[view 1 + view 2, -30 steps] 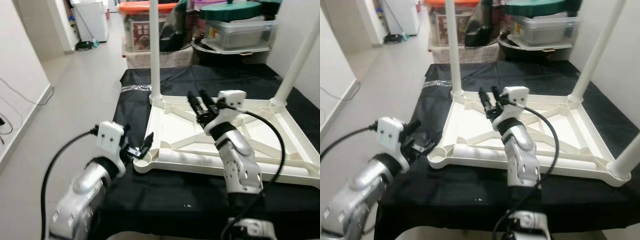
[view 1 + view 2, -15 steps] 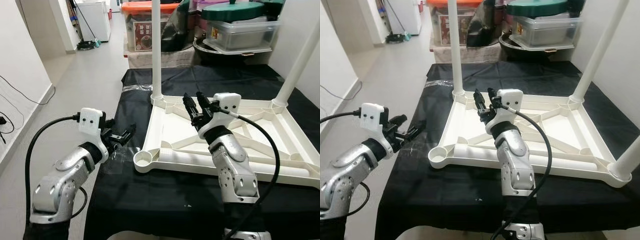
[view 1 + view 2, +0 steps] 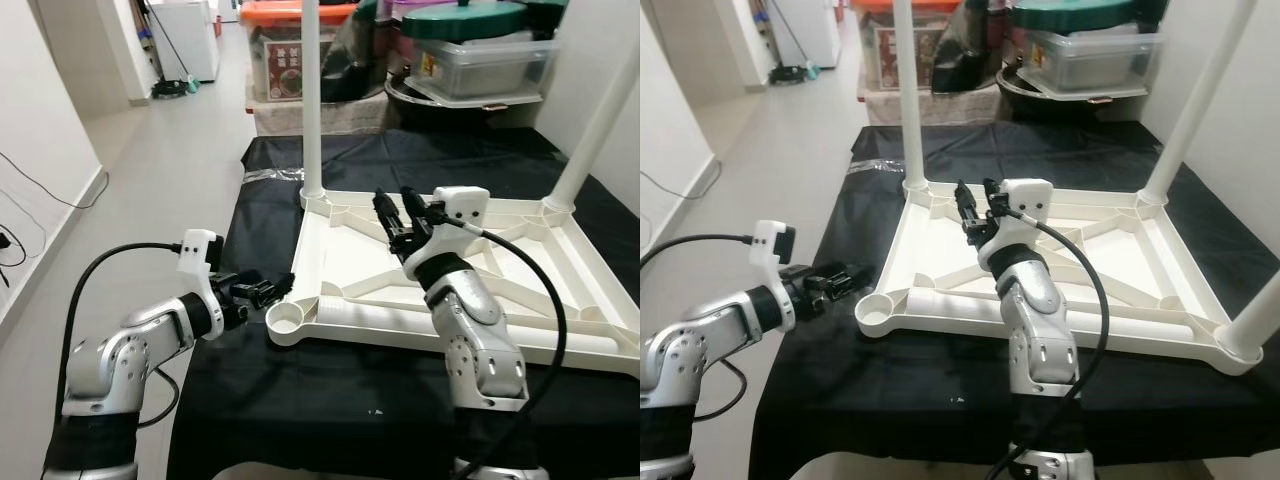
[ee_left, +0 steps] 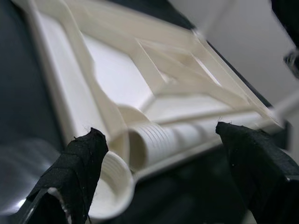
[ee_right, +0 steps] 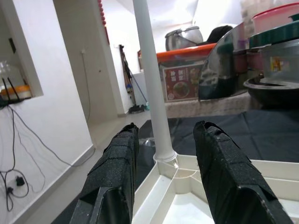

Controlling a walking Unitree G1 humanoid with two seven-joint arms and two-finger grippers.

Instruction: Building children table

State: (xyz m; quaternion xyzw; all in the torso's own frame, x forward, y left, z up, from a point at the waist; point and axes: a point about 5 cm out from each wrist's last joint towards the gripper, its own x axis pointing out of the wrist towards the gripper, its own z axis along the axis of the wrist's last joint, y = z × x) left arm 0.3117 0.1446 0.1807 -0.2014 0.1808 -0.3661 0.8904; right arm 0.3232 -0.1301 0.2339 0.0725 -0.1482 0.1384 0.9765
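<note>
White tabletop [image 3: 350, 260] unmoved, left pincer [image 3: 272, 290] back beside its socket [image 3: 285, 320]

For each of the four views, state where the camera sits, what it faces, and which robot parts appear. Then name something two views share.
Left eye, head: upturned white table, both arms.
Right eye: same scene.
Left wrist: open left gripper facing the empty leg socket.
Right wrist: open right gripper facing a fitted table leg.
Shared: socket, leg.

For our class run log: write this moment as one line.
table top upside down on black cloth | left tool open by empty leg socket | right tool open above frame
</note>
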